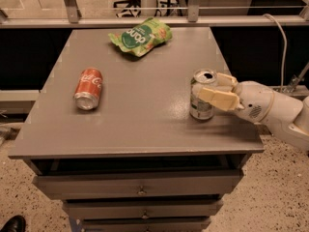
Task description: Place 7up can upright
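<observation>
The 7up can (201, 104), silver-white with green markings, stands upright on the grey table (145, 120) near its right edge, its opened top facing up. My gripper (208, 84) reaches in from the right at can height. Its cream fingers (219, 99) stand either side of the can's right half, one in front and one behind, spread about twice a can's width. The can rests on the table on its own base. My white arm (270, 110) extends off the table's right side.
A red cola can (89, 88) lies on its side at the table's left. A green snack bag (140, 35) lies at the back middle. Drawers (140, 190) sit below the tabletop. A rail (145, 21) runs behind the table.
</observation>
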Robot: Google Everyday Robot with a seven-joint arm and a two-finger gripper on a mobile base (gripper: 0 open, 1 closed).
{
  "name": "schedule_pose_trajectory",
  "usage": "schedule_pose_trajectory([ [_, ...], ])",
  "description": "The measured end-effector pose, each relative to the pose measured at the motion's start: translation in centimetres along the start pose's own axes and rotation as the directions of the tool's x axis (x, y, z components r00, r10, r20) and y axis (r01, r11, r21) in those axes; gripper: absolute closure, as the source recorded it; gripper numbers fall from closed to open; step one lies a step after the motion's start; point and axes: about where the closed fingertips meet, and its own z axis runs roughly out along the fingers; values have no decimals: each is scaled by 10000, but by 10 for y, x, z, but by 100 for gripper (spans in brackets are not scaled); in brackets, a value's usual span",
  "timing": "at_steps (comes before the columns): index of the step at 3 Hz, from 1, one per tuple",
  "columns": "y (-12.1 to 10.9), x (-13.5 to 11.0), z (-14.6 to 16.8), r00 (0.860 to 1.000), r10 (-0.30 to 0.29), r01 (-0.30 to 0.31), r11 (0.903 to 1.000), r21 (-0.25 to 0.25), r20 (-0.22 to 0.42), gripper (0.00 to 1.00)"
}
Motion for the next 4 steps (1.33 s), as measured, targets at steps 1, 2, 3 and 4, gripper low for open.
schedule_pose_trajectory([
  [1, 4, 1, -18, 9999, 55, -52, 9997, 233, -123, 0],
  [2, 6, -9, -33, 9989, -191, 205, 9993, 324, -421, 0],
  [3, 10, -30, -39, 9849, -916, 922, 9957, -29, -1471, 0],
  [4, 11, -58, -61, 9636, -1832, 1795, 9831, -371, -1945, 0],
])
